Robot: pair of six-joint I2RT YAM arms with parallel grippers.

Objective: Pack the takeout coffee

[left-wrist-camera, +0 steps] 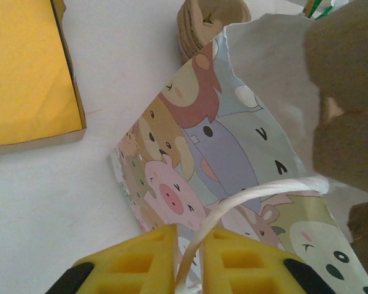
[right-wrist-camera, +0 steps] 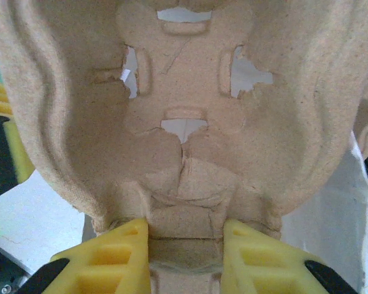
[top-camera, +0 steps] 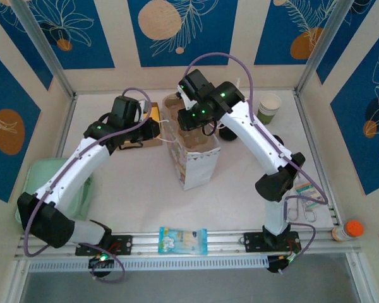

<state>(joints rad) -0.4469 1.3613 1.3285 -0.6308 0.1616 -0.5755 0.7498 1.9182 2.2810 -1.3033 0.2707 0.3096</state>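
Note:
The takeout coffee (top-camera: 269, 108), a small white cup with a green lower band, stands upright at the back right of the table, apart from both arms. A paper bag (top-camera: 197, 161) printed with cartoon animals stands open mid-table. My left gripper (top-camera: 158, 130) is at the bag's left top edge. In the left wrist view the left gripper (left-wrist-camera: 191, 237) is closing on the bag's white handle (left-wrist-camera: 251, 197). My right gripper (top-camera: 189, 120) hangs over the bag's mouth. In the right wrist view the right gripper (right-wrist-camera: 186, 242) is part open around the edge of a brown pulp cup carrier (right-wrist-camera: 184, 104).
A yellow box (top-camera: 153, 124) lies behind the left gripper. There is a green tray (top-camera: 36, 183) at the left edge and a snack packet (top-camera: 183, 240) on the front rail. A bottle with an orange cap (top-camera: 348, 230) and some loose clips (top-camera: 305, 197) sit at the front right. A black round lid (top-camera: 228, 134) lies under the right arm.

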